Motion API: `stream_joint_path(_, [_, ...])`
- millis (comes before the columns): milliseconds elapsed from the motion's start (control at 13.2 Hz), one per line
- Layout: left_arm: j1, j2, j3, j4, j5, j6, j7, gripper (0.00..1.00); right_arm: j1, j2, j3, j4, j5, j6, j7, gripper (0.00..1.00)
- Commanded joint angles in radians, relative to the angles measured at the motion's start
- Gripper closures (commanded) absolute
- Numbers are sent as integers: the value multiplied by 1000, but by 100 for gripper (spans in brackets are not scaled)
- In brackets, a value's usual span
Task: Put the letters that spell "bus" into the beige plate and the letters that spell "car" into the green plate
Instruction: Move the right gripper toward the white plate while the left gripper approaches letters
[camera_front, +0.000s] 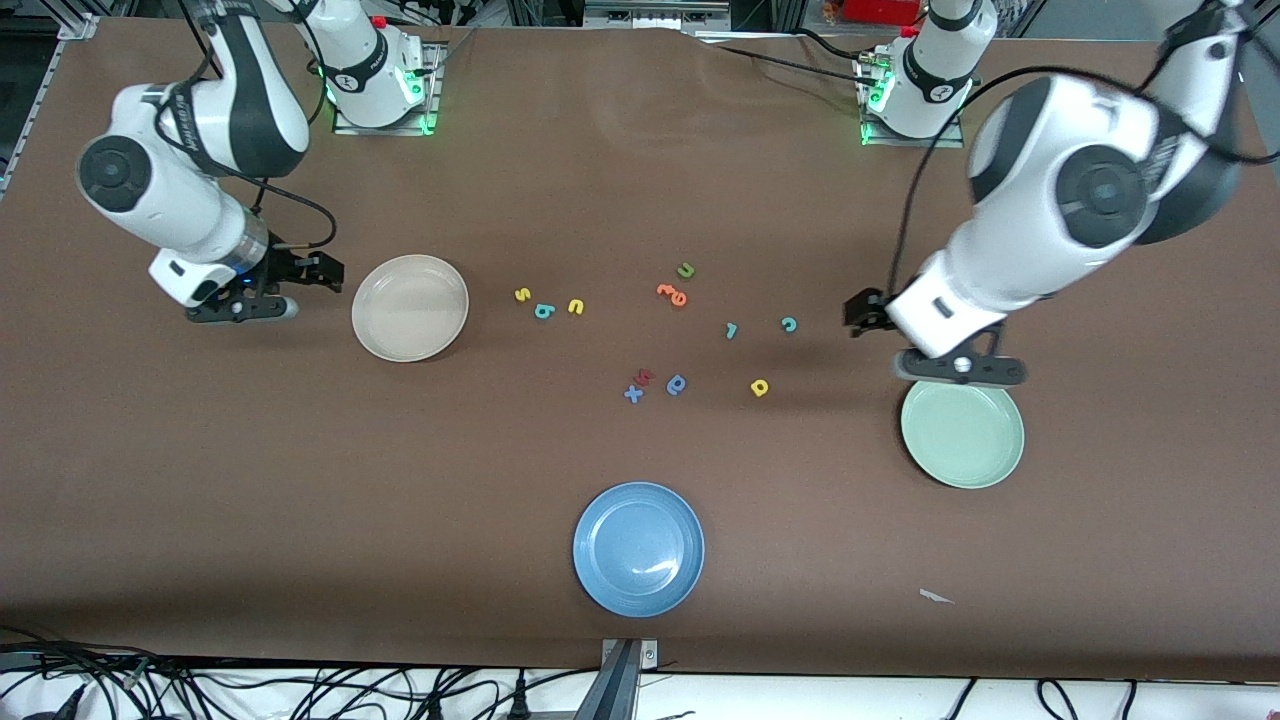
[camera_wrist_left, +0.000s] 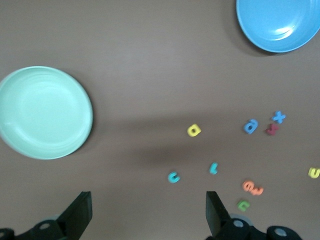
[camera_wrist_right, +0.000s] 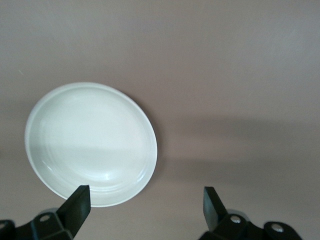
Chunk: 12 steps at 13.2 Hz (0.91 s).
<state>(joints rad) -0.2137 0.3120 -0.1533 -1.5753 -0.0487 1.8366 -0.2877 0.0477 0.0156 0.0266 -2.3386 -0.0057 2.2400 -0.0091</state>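
Right now nothing is in a plate, so we judge the step in hand to be the first pick. We read the front view as a dial, with twelve toward the arms' bases.

The right tool (camera_front: 240, 305) hangs wide apart over bare worktop (camera_front: 500, 480), at nine o'clock of the beige plate (camera_front: 410, 307). The yellow "s" (camera_front: 522, 294), teal "b" (camera_front: 543, 311) and yellow "u" (camera_front: 575, 306) lie in a short row at three o'clock of that plate, close together but apart.

The left tool (camera_front: 960, 370) is also spread wide, holding nothing, over the twelve o'clock rim of the green plate (camera_front: 962, 435). The teal "c" (camera_front: 789, 323) and teal "r" (camera_front: 731, 330) lie at ten o'clock of that plate, the yellow "a" (camera_front: 759, 387) nearer nine.

To do this well, we would take the letter nearest each plate first: the "s" and the "c". These letters are small and flat, so we should come straight down, centred, and narrow the fingers before contact so neighbours are not nudged.

We must leave the green "u" (camera_front: 685, 269), the darker blue "a" (camera_front: 677, 384) and the blue plate (camera_front: 638, 548) alone.
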Motion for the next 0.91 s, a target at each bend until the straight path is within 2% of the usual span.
stream_joint_path(0, [-58, 47, 6, -44, -13, 131, -65, 0, -6, 36, 4, -71, 12, 103, 6, 0])
stream_joint_path(227, [-92, 67, 4, -162, -13, 343, -99, 0, -6, 136, 3, -80, 7, 209, 0, 0])
stream_joint_path(453, [-141, 159, 8, -189, 1, 495, -186, 0, -5, 233, 3, -79, 7, 320, 1, 0])
stream_joint_path(529, [-145, 188, 6, -189, 22, 506, -191, 0, -5, 244, 3, -79, 7, 326, 1, 2])
stream_joint_path(680, [-154, 237, 6, -189, 68, 506, -212, 0, -6, 245, 3, -79, 6, 326, -6, 15])
stream_joint_path(831, [-156, 271, 6, -184, 107, 503, -217, 0, -6, 245, 3, -79, 6, 325, -9, 15])
